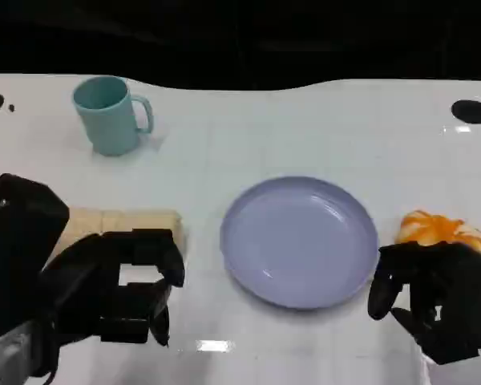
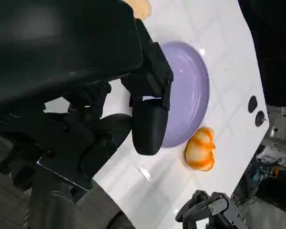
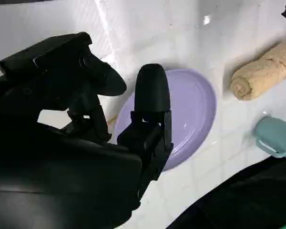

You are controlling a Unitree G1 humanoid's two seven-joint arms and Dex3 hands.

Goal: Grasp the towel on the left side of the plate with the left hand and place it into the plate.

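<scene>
Bright overhead light, glare spots on white table (image 1: 321,128); slight blur.

Bare table (image 1: 200,265) between towel (image 1: 136,220) and plate (image 1: 301,241).

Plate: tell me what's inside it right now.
Nothing lies in the plate; its lavender surface is bare in the head view. The rolled towel still lies on the table beside it, partly covered by the left hand.
</scene>
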